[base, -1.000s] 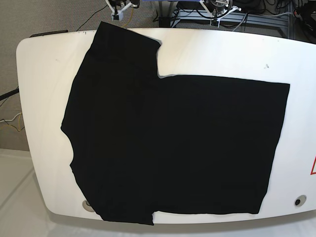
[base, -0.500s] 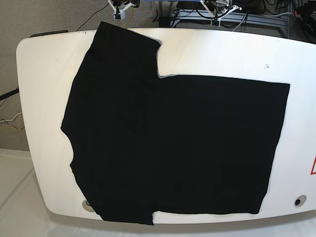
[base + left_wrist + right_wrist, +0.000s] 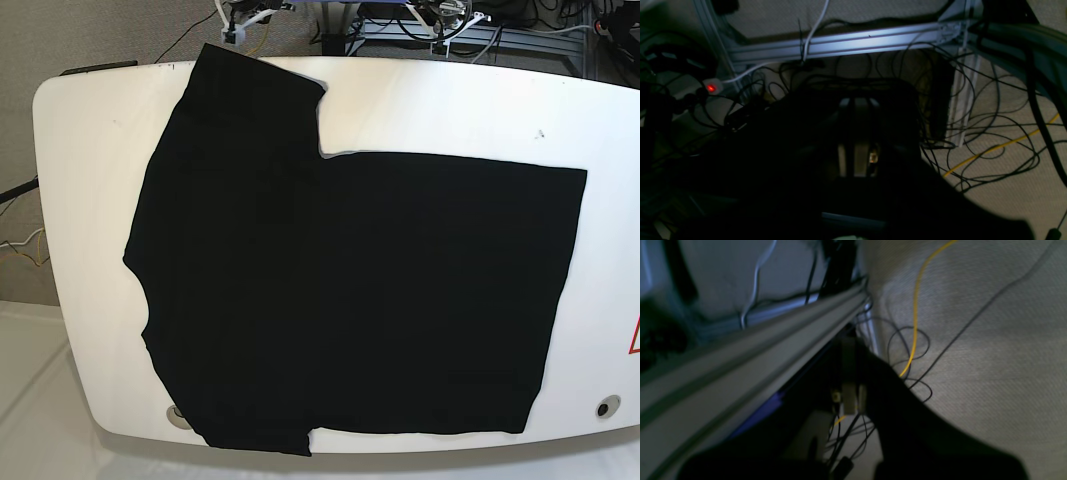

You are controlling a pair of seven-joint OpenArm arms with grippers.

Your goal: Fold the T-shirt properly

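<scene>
White and round-cornered, the table (image 3: 90, 200) fills the base view, with grey carpet and a tangle of cables beyond its far edge. Spread flat across most of it lies the T-shirt (image 3: 350, 300), plain black with no print or writing to read. One sleeve reaches the far edge of the table; the other sleeve hangs slightly over the near edge. A small piece of a red triangular sign (image 3: 634, 338) shows at the table's right edge; no text is legible. Both wrist views look at carpet, cables and an aluminium frame. Each claw is a dark blur, so I cannot tell how far either is open.
</scene>
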